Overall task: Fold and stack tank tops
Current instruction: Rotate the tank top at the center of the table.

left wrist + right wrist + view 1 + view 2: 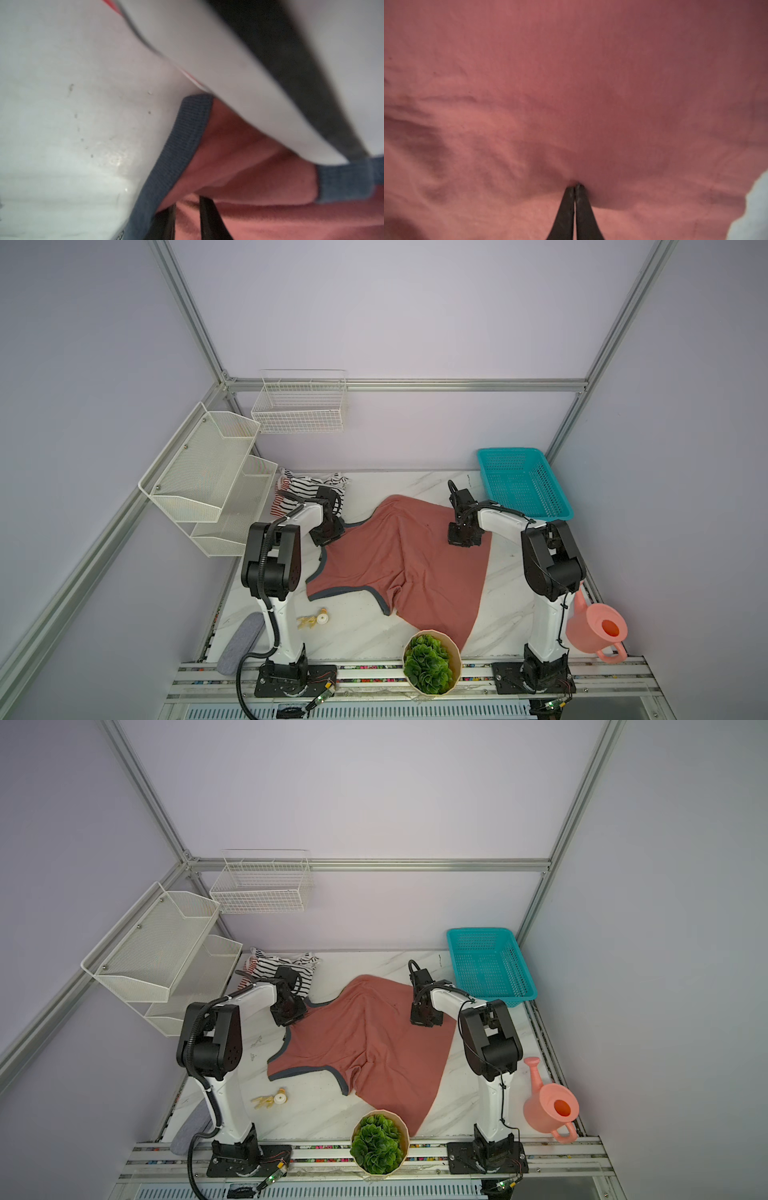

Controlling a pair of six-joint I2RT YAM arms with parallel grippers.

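dusty-red tank top (399, 564) lies spread and rumpled over the middle of the marble table (361, 639). its navy-trimmed openings face the left arm, and one plain corner reaches the near edge just beside the potted green plant (430, 659). left tool (328, 533) sits low at the top's far left edge. in the left wrist view its black fingers (209, 218) stand slightly apart with red cloth between them, right by the navy trim, so it grips the top. right tool (463, 537) is down on the far right part of the same top. in the right wrist view its fingers are pressed together, their tips in a pucker of the fabric, pinching it. black-and-white striped tank top (307, 487) and red-and-white striped tank top (279, 504) lie bunched together at the far left corner, behind the left tool. teal basket (509, 451) stands at the far right corner, apart from the red top. pink watering can (594, 628) stands at the near right, outside the right arm.
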